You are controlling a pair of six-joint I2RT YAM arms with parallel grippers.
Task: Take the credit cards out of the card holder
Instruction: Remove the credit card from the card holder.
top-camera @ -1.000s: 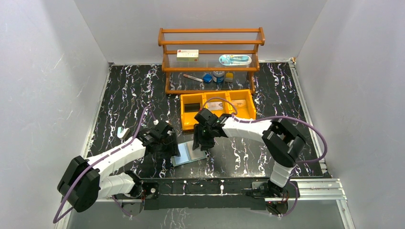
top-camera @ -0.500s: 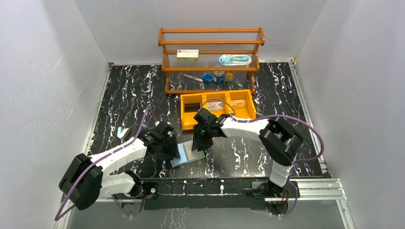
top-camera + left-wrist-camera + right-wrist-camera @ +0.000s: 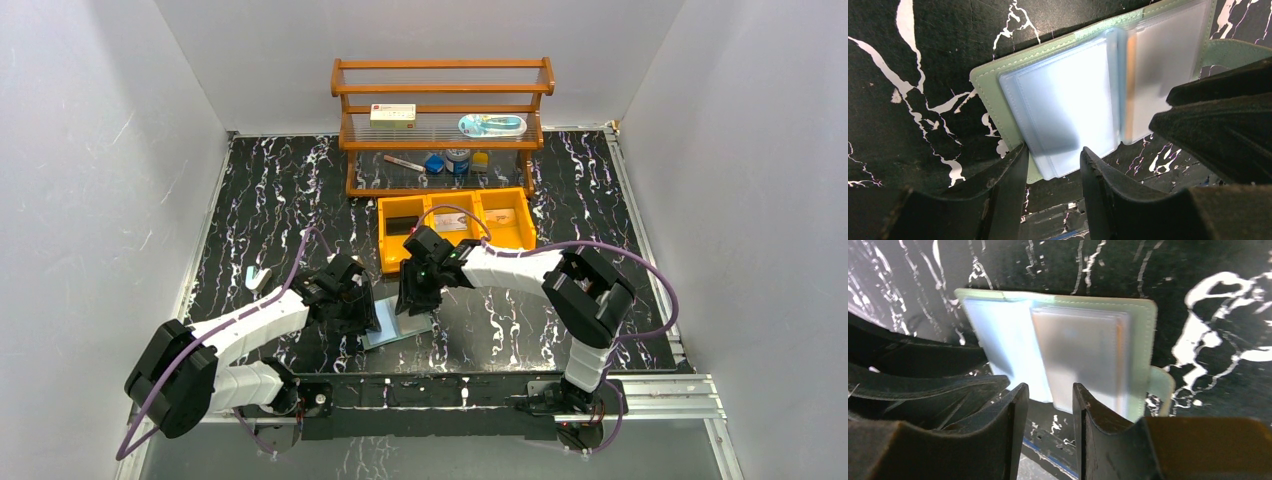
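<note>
Card holder (image 3: 985, 82) open flat on table (image 3: 280, 200) between your grippers, orange-tan card (image 3: 1129, 85) showing under frosted sleeve (image 3: 1063, 110). Left gripper (image 3: 1053, 152) and right gripper (image 3: 1049, 387) both part-open over sleeve edges, gripping nothing. Pin cover with left, pinch card only, not sleeve

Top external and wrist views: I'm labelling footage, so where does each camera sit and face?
Top external: above and behind, facing down at the table; left arm, right arm show.
Left wrist: on the wrist, facing the open card holder; left claw shows.
Right wrist: likewise; right claw shows.
Shared: all see the card holder.
</note>
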